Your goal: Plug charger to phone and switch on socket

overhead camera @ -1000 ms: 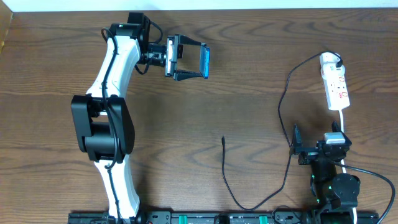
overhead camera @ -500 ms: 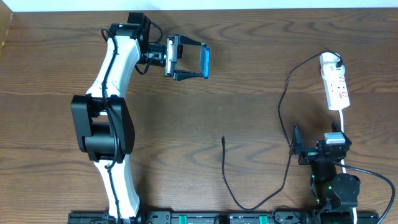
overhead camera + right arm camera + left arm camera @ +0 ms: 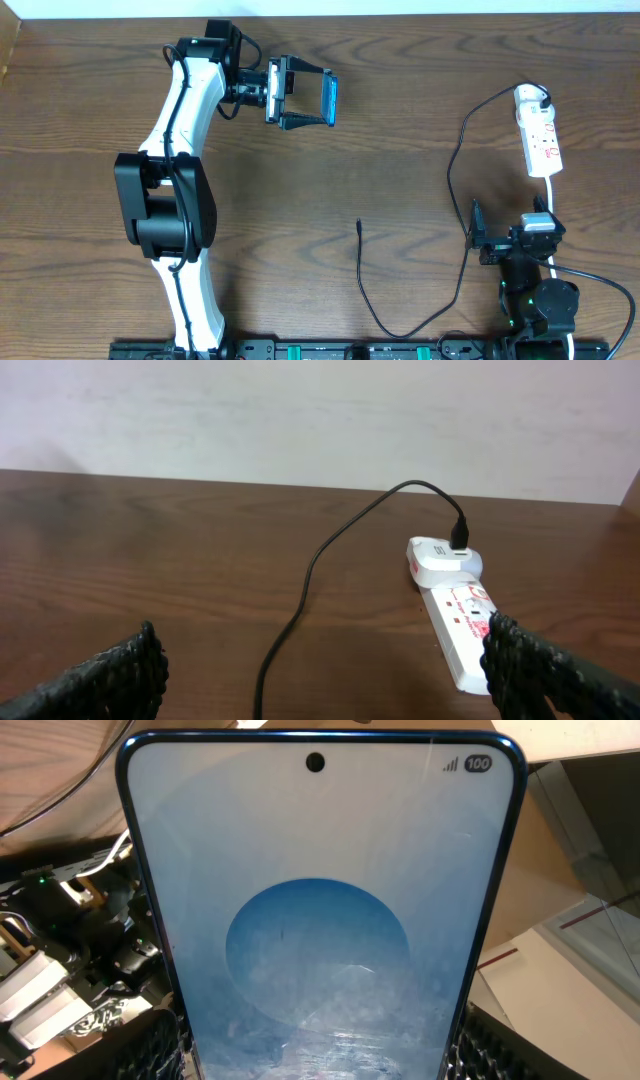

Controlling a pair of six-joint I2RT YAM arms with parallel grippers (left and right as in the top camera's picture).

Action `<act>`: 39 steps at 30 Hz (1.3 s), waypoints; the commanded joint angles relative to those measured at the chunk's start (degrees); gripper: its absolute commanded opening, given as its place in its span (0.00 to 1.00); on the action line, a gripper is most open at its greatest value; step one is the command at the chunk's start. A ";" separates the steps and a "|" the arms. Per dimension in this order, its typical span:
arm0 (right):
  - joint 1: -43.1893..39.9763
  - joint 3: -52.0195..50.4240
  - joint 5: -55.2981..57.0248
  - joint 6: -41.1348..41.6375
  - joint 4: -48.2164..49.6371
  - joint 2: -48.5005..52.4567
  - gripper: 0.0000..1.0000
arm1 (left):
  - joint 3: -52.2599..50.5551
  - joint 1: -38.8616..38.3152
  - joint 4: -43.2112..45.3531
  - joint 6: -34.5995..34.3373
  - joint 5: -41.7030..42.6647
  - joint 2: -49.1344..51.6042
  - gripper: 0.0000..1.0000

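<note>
My left gripper is shut on the phone and holds it on edge above the far middle of the table. The phone's blue screen fills the left wrist view between the two fingers. The charger cable runs from a white adapter in the socket at the far right, down and round to its connector tip lying free mid-table. My right gripper is open and empty near the front right; the cable and socket lie ahead of it.
The socket's white cord runs back toward the right arm's base. A white wall stands behind the table's far edge. Cardboard and equipment show beyond the table in the left wrist view.
</note>
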 commanded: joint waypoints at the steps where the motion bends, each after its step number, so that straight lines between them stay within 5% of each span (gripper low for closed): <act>1: 0.28 -0.09 0.26 -0.68 -0.26 -0.17 0.99 | 1.49 0.24 -0.28 -0.09 2.01 -1.97 0.07; 19: 0.28 -0.09 0.26 -0.68 -0.26 -0.17 0.99 | 1.49 0.20 -0.28 1.68 -9.46 -1.97 0.07; 39: 0.28 -0.09 -1.29 -0.63 3.63 -0.20 0.99 | 1.46 -1.16 -0.28 1.64 -9.79 -1.97 0.07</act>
